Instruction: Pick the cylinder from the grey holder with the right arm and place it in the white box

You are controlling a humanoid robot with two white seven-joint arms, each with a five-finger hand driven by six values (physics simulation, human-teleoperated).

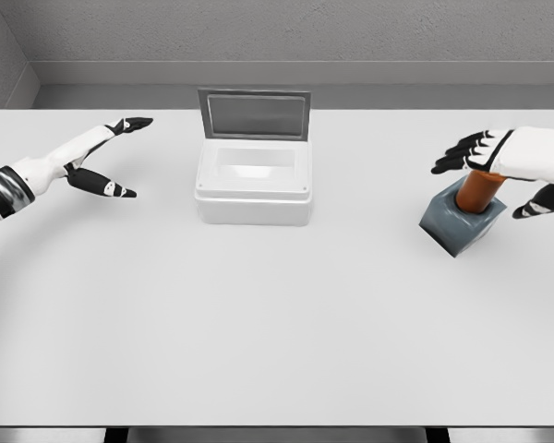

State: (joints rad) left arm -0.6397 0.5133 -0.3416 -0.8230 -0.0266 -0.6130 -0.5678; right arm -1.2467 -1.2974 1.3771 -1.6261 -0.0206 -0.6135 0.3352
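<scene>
My right hand (512,166) spread open over orange cylinder (481,188) seated in grey holder (457,221); white box (253,181) lid up; left hand (100,161) open.

White table (258,323): box (253,185), holder (457,224).

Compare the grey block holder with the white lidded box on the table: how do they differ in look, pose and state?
The grey block holder is dark and small; the white lidded box is pale and larger. The holder sits turned at an angle at the table's right side; the box sits square near the middle. The holder has the orange-brown cylinder standing in it; the box looks empty, its lid up. Both rest on the white table.
</scene>
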